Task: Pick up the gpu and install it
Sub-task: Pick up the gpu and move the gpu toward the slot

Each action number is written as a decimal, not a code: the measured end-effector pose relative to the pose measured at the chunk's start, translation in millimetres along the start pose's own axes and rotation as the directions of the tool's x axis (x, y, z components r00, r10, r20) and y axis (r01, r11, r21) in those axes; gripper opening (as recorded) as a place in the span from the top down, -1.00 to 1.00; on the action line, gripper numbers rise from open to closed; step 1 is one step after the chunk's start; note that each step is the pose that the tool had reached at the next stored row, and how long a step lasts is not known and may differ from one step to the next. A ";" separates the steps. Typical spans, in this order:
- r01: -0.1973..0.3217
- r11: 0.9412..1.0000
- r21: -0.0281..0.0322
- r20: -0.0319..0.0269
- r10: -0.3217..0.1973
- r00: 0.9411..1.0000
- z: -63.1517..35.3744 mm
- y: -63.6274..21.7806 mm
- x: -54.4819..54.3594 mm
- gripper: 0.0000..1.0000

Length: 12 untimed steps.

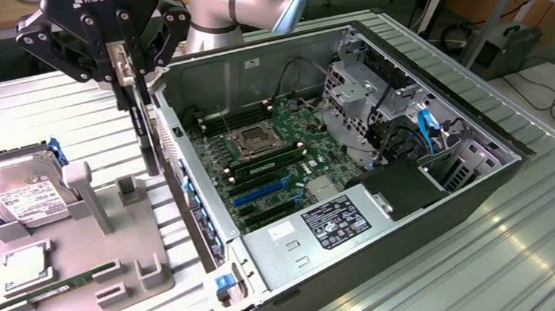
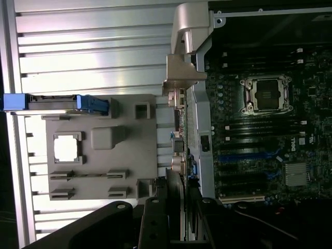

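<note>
Outside the case (image 1: 400,266), the gpu (image 1: 144,138) is held upright, clamped by its top edge in the gripper (image 1: 123,71); judged light, stiff, fragile.

The gripper (image 1: 125,71) points straight down, jaws clamped partway.

View down past the dark gripper (image 2: 175,210), whose two fingers (image 2: 154,218) clamp a thin gpu (image 2: 176,119) seen edge-on. The card sits between a grey parts tray (image 2: 145,150) and the wall of an open computer case (image 2: 203,104). Inside the case, a green motherboard (image 2: 259,129) carries a square processor socket (image 2: 267,93) and blue slots (image 2: 249,155). A hard drive (image 2: 52,102) with blue rails stands on edge on the tray. A ribbed metal table (image 2: 93,52) lies beneath.
</note>
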State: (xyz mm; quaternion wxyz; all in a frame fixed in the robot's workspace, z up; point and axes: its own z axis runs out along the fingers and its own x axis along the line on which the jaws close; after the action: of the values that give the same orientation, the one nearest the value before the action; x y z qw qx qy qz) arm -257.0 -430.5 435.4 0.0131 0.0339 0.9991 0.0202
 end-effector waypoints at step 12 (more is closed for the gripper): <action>0.000 1.000 0.000 0.000 0.000 1.000 0.1 0.3 -4.8 0.47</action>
State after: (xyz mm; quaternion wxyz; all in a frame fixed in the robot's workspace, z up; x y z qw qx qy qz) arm -252.2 -430.5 435.4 0.0130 0.0339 0.9991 0.0202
